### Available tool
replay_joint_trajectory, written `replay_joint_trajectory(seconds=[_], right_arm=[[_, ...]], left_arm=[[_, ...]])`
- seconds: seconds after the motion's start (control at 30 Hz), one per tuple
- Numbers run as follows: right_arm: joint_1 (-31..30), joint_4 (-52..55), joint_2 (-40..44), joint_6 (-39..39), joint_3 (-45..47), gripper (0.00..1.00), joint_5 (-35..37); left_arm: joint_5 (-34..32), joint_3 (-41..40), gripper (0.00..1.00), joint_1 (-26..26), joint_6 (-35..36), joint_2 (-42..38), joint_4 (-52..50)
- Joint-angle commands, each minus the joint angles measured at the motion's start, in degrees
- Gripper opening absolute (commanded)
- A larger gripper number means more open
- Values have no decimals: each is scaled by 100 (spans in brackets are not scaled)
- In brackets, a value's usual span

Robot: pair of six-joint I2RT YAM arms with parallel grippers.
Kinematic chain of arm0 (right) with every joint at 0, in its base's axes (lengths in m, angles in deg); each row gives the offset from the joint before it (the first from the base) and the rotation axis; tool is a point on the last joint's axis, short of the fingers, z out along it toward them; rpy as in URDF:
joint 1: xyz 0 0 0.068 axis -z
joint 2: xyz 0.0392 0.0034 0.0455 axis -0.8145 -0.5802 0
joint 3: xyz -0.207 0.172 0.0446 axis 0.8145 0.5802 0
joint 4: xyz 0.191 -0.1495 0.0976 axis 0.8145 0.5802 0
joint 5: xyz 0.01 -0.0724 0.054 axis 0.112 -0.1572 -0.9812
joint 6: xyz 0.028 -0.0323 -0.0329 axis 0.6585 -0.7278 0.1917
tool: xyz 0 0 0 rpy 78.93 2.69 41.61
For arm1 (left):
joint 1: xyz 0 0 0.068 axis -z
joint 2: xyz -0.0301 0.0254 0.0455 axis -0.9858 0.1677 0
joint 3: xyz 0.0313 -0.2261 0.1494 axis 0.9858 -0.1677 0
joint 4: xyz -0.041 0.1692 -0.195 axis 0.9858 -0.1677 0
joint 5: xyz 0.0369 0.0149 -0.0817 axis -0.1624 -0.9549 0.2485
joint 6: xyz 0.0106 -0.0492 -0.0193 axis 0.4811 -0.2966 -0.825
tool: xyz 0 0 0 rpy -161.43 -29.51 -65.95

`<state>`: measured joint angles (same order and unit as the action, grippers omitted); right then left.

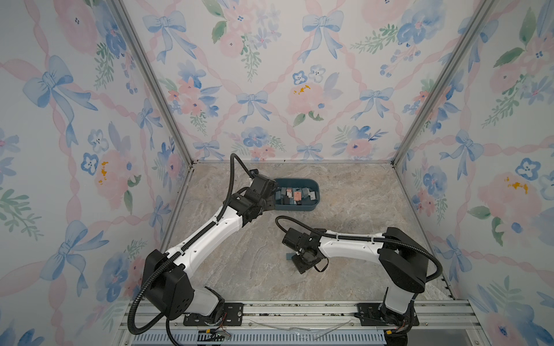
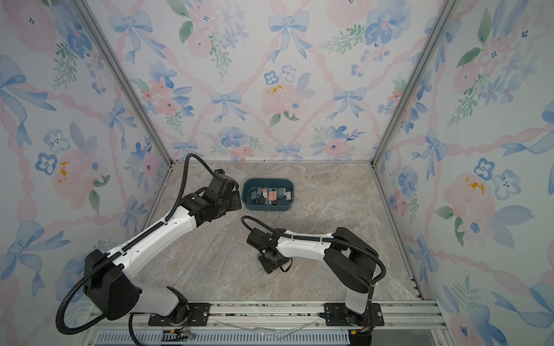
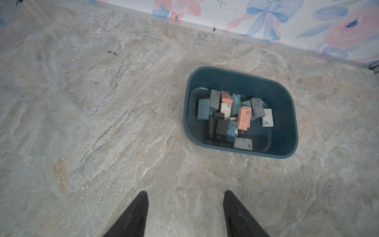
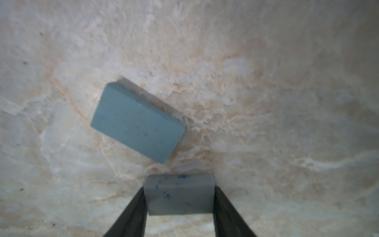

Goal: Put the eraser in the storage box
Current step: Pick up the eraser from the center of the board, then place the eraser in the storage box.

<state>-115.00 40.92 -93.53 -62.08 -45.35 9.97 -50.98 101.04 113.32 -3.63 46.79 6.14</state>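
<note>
The left arm (image 1: 215, 232) and right arm (image 1: 347, 250) have glossy white link shells between boxy matte-black joint housings (image 1: 168, 284). Ribbed black cable conduits (image 1: 134, 305) loop alongside. The left gripper (image 3: 185, 191) has tapered, finely ribbed black fingers (image 3: 135, 215).

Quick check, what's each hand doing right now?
Left hand: open, holding nothing.
Right hand: closed on the grey blue-speckled eraser.

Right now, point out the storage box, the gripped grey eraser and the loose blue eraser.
storage box (image 3: 246, 83): left wrist view, bare inner wall.
grey eraser (image 4: 179, 195): right wrist view, speckled face.
blue eraser (image 4: 137, 123): right wrist view, top face.
</note>
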Motion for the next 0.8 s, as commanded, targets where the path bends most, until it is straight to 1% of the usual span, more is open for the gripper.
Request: replay_joint_trajectory(seconds=[0.0,0.23,0.57,0.77], right_arm=[[52,68,-144,-63,-42,49,-87],[192,-2,14,41,52,47,-131],[452,22,461,93,97,46,-166],[857,179,816,-34,-65,46,-229]], left_arm=[[-135,-73,61,-1,-76,-141,-10],[-145,-112,61,-6,-66,-160,-10],[-167,-144,61,-28,-61,-195,-12],[-183,-251,61,-28,-64,-307,-17]])
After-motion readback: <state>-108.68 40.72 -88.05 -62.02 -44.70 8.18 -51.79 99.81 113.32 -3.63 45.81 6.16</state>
